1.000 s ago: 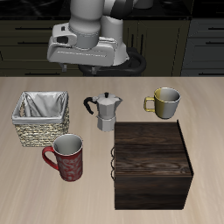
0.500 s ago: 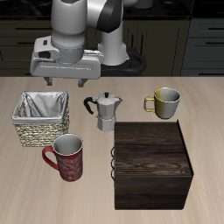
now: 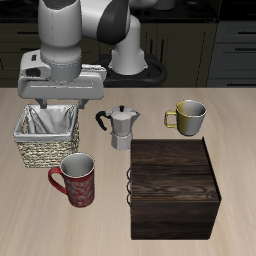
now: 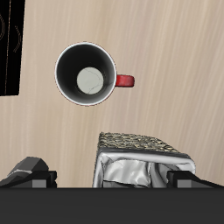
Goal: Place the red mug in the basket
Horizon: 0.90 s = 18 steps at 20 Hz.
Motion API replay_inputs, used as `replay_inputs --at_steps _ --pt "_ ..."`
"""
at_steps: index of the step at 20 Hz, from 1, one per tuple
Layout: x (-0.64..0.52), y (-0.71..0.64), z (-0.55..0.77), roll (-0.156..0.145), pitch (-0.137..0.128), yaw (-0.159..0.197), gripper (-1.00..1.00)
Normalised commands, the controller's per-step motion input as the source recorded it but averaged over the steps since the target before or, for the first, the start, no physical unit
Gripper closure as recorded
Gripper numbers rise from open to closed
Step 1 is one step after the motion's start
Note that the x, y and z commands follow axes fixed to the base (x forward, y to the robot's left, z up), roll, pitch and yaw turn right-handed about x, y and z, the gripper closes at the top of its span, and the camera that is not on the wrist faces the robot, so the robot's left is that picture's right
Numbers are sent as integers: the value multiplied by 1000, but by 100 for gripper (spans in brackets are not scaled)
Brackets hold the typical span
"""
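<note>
The tall dark-red ceramic mug [image 3: 78, 181] with its faint pale floral pattern stands upright near the table's front edge, its long axis vertical and its mouth open to the ceiling; its red loop handle juts sideways, away from the dark wooden slatted box [image 3: 176, 187] that sits beside it. Just behind the red mug, apart from it, is the small square woven wicker basket [image 3: 46, 152], tan and beige, lined with crumpled white-grey cloth. The white and grey two-finger gripper [image 3: 63, 107] hangs over the basket's back rim, touching nothing; its two dark fingers [image 3: 43, 106] point down, spread apart with nothing between them. From the exterior view the mug shows its patterned wall and much of its inside. The wrist view looks straight down into it [image 4: 86, 73], showing a round dark interior with a paler disc at the bottom, a thin white rim and the handle as a short red stub; it also shows the basket's [image 4: 140, 143] coarse weave and folded lining from above, and a fingertip [image 4: 31, 169] at either side. Only the exterior view takes in the whole faceted silver metal moka pot [image 3: 121, 127] and the shiny yellow-olive mug [image 3: 190, 117], both standing farther back on the pale wood-grain table [image 3: 40, 225]
</note>
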Motion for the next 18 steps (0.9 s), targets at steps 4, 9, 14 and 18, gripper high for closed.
replay_inputs --at_steps 4,9,14,18 --pt "318 -157 -12 -20 -9 -22 -100" --pt "269 -133 -68 -21 -27 11 -100" --pt "239 -66 -59 -30 -17 -6 -100" --pt "151 152 -84 -31 -31 21 -100"
